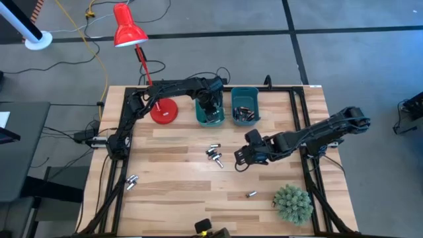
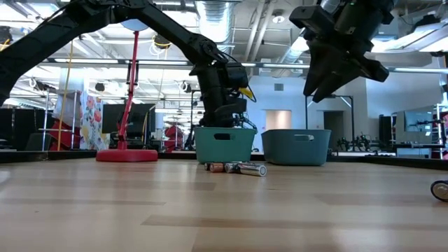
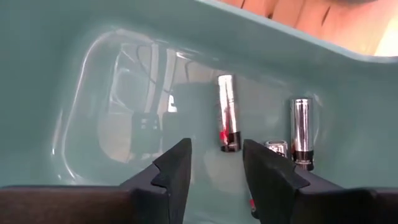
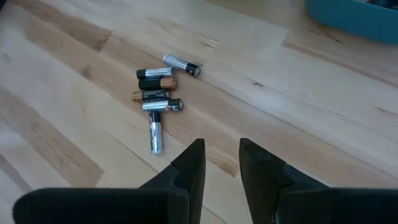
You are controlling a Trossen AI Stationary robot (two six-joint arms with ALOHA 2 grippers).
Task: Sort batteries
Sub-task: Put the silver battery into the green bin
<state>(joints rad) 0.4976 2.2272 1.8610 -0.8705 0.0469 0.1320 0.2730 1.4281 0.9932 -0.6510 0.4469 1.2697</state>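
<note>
The left gripper (image 3: 214, 165) hangs inside the left teal bin (image 1: 210, 109), fingers apart and empty, above silvery batteries (image 3: 227, 113). The right gripper (image 4: 222, 163), fingers parted and empty, hovers near the loose cluster of batteries (image 4: 158, 93) mid-table.

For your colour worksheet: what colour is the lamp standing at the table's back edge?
Red: the lamp has a red shade, stem and base, clearest in the high view.

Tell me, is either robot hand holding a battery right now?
No. The left gripper hangs open inside a teal bin with nothing between its jaws, and the right gripper hovers empty above loose batteries.
</note>
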